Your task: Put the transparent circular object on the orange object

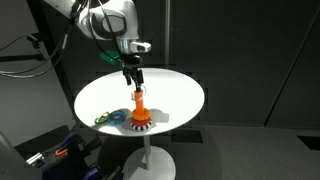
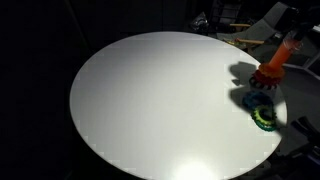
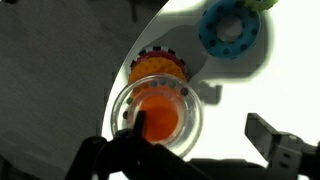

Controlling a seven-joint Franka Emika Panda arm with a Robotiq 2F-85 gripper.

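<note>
Pincer point(image 1: 134, 82) jaws wide apart, gripping nothing, directly above the orange object point(image 1: 139, 110); transparent circular object point(image 3: 193, 122) encircles its peg, tilted, at the peg's top, near the table point(image 1: 180, 90) edge.

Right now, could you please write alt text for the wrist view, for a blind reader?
A clear ring sits around an orange peg, seen from above, with the peg's red toothed base beyond it. The open gripper frames the bottom edge, and a blue-teal ring lies on the white table at upper right.
</note>
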